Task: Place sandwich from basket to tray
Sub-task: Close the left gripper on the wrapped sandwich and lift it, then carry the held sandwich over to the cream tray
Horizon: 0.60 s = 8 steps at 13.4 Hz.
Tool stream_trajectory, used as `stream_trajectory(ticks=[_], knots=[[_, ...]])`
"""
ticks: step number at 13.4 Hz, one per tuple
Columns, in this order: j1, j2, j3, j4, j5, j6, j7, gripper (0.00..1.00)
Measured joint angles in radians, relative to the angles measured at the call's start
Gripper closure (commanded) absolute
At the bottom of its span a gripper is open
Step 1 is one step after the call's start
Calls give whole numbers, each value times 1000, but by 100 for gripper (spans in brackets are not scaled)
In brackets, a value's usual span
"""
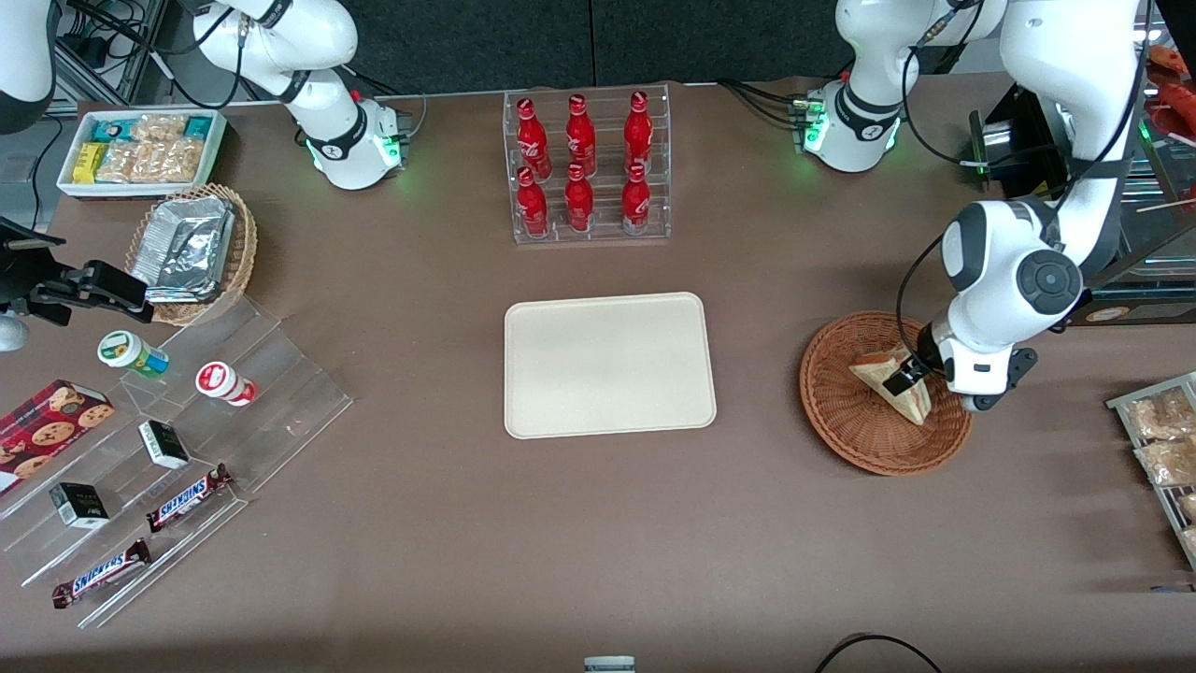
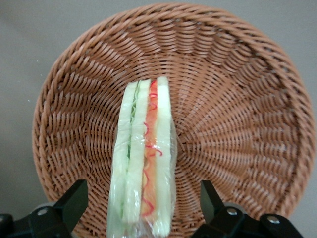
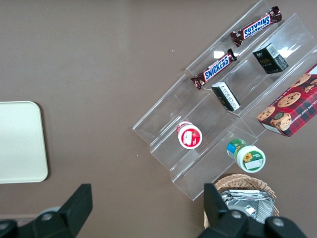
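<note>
Brown table is carrying everything I am looking at. The cream tray is lying bare in the middle, and the clear rack of red bottles is standing farther from the front camera than it. Toward the parked arm's end I am seeing the white bin of wrapped snacks, the tan basket with foil trays, and the clear stepped stand holding chocolate bars, small dark boxes and two little tubs. A rack of bagged snacks is sitting at the working arm's edge. Between tray and reddish-brown wicker basket there is only bare table.

The sandwich is lying in the basket, toward the working arm's end of it. It is a pale wedge in clear wrap, and I am seeing its layered edge: white bread, a green strip, then an orange-red layer with thin red curls.

I am holding the gripper low over the basket, its fingers spread apart, one on each side of the sandwich with clear gaps showing, not touching it.
</note>
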Motion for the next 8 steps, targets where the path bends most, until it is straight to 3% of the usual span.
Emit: stream_trajectory(ticks=[1,3,4,8], knots=[[4,13,1,-6,-15,6,0,19],[5,33,3,-13,-28,7,-12,87],[5,38,3,-14,-29,7,-37,100],[5,39,0,-1,-29,-22,-81,100]])
